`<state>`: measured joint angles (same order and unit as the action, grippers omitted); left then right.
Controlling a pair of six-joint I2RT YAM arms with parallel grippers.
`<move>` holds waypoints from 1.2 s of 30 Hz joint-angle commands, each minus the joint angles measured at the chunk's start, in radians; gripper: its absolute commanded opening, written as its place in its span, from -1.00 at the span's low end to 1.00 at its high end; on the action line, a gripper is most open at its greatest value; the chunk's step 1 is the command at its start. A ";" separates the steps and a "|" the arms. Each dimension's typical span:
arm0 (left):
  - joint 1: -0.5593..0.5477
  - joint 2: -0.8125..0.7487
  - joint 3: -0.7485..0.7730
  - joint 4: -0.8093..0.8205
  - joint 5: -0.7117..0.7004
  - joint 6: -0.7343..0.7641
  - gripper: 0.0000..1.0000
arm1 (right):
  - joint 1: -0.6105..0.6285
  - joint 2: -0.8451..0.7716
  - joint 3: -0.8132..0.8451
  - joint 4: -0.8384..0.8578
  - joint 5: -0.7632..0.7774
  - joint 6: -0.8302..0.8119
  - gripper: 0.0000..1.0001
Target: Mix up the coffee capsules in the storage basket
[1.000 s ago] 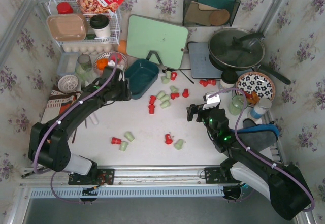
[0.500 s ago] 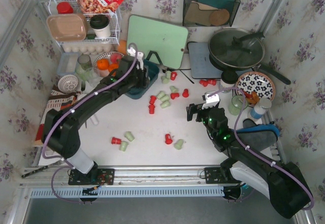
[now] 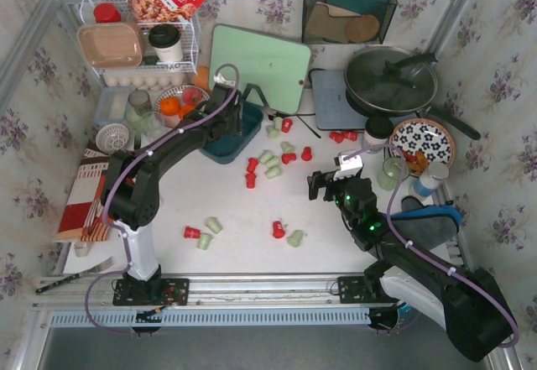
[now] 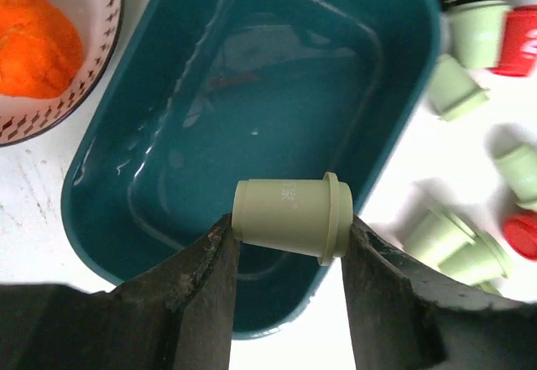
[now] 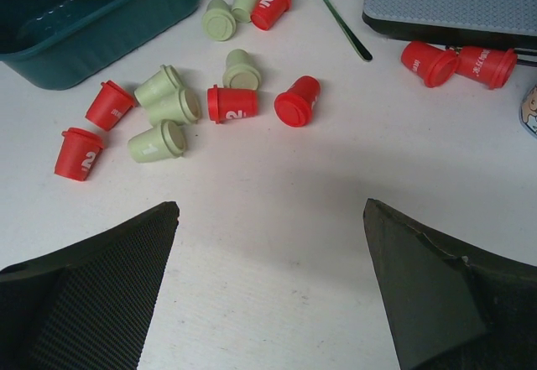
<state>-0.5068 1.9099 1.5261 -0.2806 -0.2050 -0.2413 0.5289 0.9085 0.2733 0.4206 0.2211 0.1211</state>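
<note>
1. The counter (image 3: 243, 257) carries everything, with loose capsules spread across its middle.
2. A pale green cutting board (image 3: 258, 66) leans at the back, just behind the storage basket.
3. The storage basket (image 4: 252, 93), dark teal, sits left of centre, beside a bowl of oranges (image 4: 50, 51).
4. The left end effector (image 4: 289, 231) hangs over the basket's near end, clenched on one capsule.
5. The right end effector (image 5: 270, 209) hovers above bare counter right of centre, released with jaws spread wide, holding nothing.
6. The coffee capsules (image 5: 231, 104), red and pale green, lie mostly in a cluster just right of the basket. Two red ones (image 5: 428, 62) rest further right, and a group of three and a pair lie nearer the arms.
7. The held pale green capsule (image 4: 289, 219) lies sideways between the fingers, above the basket's interior.
</note>
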 commanded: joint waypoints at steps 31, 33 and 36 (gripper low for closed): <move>0.059 -0.683 -0.462 -0.508 -0.115 -0.408 0.66 | 0.002 -0.025 0.010 0.005 -0.006 -0.003 1.00; 0.052 -0.735 -0.515 -0.530 -0.086 -0.419 0.59 | 0.002 -0.028 0.016 -0.006 -0.007 -0.003 1.00; 0.041 -0.804 -0.574 -0.551 -0.037 -0.426 0.51 | 0.002 -0.046 0.015 -0.011 -0.014 -0.001 1.00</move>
<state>-0.4561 1.1683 1.0042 -0.7570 -0.3088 -0.6304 0.5289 0.8791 0.2832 0.4118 0.2104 0.1219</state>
